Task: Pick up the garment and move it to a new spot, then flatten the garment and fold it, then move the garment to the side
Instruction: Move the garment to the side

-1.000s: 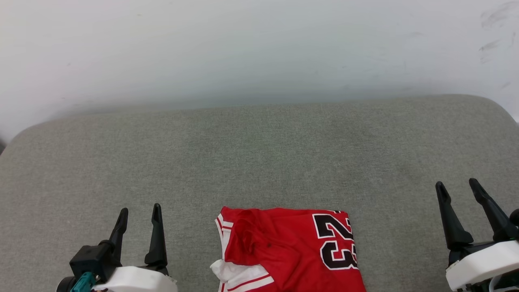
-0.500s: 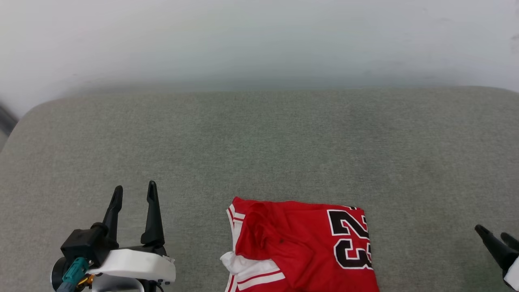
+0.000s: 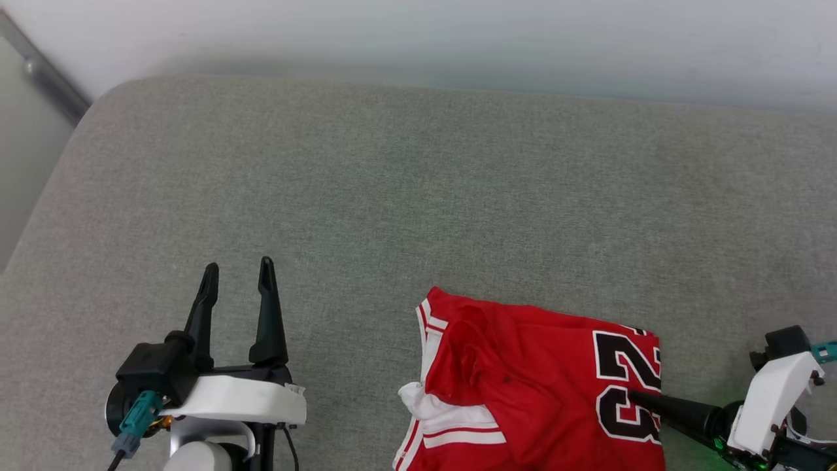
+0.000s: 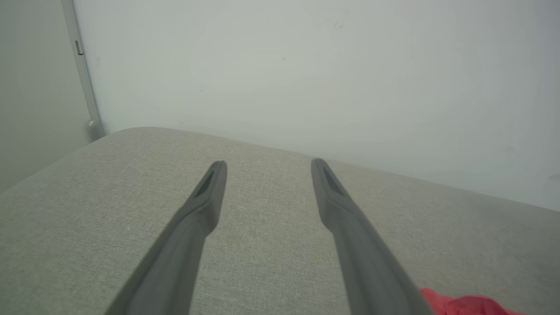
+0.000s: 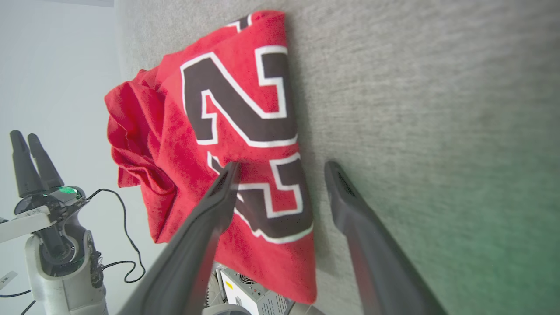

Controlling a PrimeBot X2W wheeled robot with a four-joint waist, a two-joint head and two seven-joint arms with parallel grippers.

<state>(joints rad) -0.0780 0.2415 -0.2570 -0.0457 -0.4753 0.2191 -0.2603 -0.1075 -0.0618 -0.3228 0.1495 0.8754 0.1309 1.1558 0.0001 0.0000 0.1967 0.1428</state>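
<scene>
The garment (image 3: 536,379), red with a black white-outlined "23" and a white striped sleeve, lies folded on the grey cushion (image 3: 405,196) near its front edge. My left gripper (image 3: 237,267) stands open to the garment's left, fingers pointing away from me, nothing between them. My right gripper (image 3: 637,398) reaches in sideways from the right at the number. In the right wrist view the right gripper (image 5: 282,166) is open astride the garment's (image 5: 236,109) edge, one finger over the number, the other over bare cushion. The left wrist view has the left gripper (image 4: 269,165) open above bare cushion.
A white wall (image 3: 458,39) runs along the cushion's far edge. A grey metal strip (image 3: 46,78) slants down the wall at the far left, past the cushion's rounded corner. Bare cushion stretches beyond and left of the garment.
The head camera has shifted, so the whole picture moved. My right gripper has turned from pointing up at the right to pointing sideways onto the garment's number. Both grippers stay open.
</scene>
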